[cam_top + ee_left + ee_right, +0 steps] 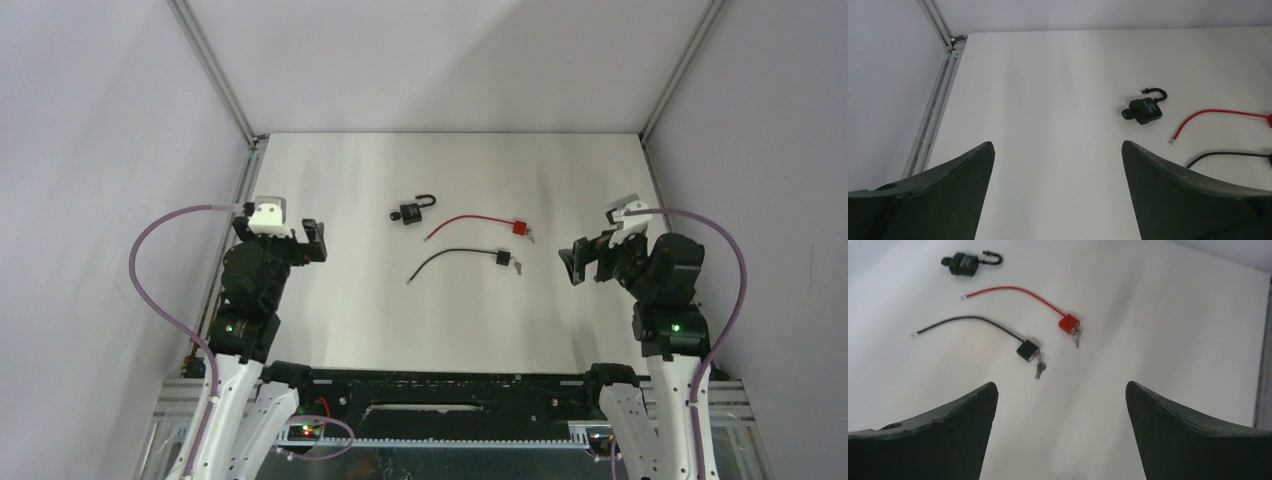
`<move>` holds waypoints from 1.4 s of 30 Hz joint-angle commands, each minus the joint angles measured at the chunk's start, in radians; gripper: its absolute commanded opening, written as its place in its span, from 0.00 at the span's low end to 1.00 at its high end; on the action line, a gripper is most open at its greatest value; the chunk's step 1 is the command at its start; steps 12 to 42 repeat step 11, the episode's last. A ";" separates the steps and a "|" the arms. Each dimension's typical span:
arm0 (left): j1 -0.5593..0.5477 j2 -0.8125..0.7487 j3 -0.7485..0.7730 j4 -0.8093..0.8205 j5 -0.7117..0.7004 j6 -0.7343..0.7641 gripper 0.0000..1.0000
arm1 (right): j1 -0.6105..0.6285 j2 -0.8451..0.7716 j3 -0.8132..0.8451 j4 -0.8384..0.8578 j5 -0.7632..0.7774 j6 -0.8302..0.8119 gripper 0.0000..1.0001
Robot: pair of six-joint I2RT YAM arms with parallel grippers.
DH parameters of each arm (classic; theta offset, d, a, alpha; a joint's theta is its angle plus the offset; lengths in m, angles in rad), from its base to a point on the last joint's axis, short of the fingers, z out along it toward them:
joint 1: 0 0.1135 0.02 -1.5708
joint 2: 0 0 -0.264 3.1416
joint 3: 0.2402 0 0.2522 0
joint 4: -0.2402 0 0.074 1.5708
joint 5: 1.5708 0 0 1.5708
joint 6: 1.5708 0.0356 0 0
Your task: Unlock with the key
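Note:
A black padlock (411, 211) lies mid-table with its shackle swung open and a key stub in its body; it also shows in the left wrist view (1145, 108) and the right wrist view (963, 263). A red cable lock (519, 227) with its cable end loose has keys at its body (1069, 323). A black cable lock (500, 259), cable end loose, has keys too (1027, 350). My left gripper (311, 241) is open and empty at the table's left (1058, 150). My right gripper (577, 259) is open and empty at the right (1062, 390).
The table (350, 320) is a pale metal sheet with aluminium rails along its left (235, 190) and right edges. Grey walls enclose three sides. The arm bases and cables sit at the near edge.

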 commanded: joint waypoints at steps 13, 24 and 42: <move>0.019 -0.039 -0.054 0.114 0.051 0.002 1.00 | -0.039 -0.044 -0.140 0.154 0.042 0.085 0.99; 0.019 -0.039 -0.054 0.114 0.051 0.002 1.00 | -0.039 -0.044 -0.140 0.154 0.042 0.085 0.99; 0.019 -0.039 -0.054 0.114 0.051 0.002 1.00 | -0.039 -0.044 -0.140 0.154 0.042 0.085 0.99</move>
